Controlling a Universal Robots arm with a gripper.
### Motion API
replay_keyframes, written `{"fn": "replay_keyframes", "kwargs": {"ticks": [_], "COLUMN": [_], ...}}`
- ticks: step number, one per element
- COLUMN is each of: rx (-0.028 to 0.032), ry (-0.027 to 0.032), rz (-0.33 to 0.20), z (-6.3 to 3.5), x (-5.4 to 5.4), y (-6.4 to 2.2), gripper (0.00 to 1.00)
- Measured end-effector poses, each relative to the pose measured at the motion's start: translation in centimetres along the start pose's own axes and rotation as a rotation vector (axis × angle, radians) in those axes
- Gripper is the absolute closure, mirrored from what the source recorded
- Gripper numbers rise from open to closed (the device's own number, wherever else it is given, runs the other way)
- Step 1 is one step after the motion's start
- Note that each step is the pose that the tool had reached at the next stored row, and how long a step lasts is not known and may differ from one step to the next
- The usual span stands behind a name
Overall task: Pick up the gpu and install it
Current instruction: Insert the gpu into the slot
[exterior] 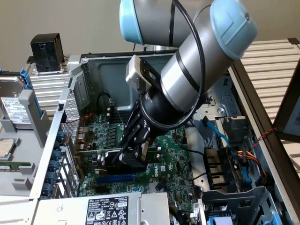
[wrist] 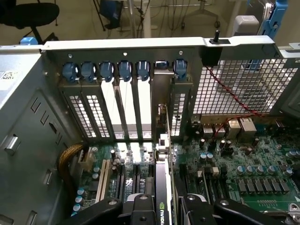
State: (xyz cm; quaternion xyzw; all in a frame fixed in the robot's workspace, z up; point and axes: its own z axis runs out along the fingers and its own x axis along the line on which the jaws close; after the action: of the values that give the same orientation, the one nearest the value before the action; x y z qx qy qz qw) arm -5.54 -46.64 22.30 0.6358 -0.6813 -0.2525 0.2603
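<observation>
**A:** Exterior view first. Finds the gripper (exterior: 133, 157) low inside the open computer case (exterior: 112, 79), fingers (exterior: 140, 152) drawn narrow and clamped on the black shroud of the gpu (exterior: 115, 163).

**B:** Why gripped from above like that?

**A:** Probably to keep the card on edge, facing down at the motherboard (exterior: 173, 154), just beside the blue slot (exterior: 115, 178) on the side away from the power supply (exterior: 108, 208). Leaves one end pointing toward the rear panel (exterior: 70, 108) and its row of blue clips (exterior: 54, 161).

**B:** Seated or not?

**A:** Cannot tell. Hides the card's lower edge behind shroud and fingers, and blocks much of the board with the arm (exterior: 187, 79).

**B:** On to the wrist view, then.

**A:** Looks along the gpu (wrist: 161, 208) held in the gripper (wrist: 164, 212), with the fingers (wrist: 140, 211) pressed against either face of it. Sets the bracket (wrist: 161, 105) against one bay of the rear panel (wrist: 140, 44), among the blue clips (wrist: 124, 70) and slotted covers (wrist: 89, 112).

**B:** Reason for that alignment?

**A:** Presumably to let bracket and connector meet panel and slot together.

**B:** And hidden there?

**A:** Cuts off the finger bases and most of the shroud at the frame edge. Conceals the slot beneath the card. Leaves the contact between bracket and panel hard to judge.
</observation>
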Motion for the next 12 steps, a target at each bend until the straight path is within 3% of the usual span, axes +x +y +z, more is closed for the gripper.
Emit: {"fn": "replay_keyframes", "kwargs": {"ticks": [12], "rx": [0.0006], "ry": [-0.0018], "rz": [0.003], "z": [0.14], "x": [0.00], "y": [0.18], "gripper": [0.73]}}
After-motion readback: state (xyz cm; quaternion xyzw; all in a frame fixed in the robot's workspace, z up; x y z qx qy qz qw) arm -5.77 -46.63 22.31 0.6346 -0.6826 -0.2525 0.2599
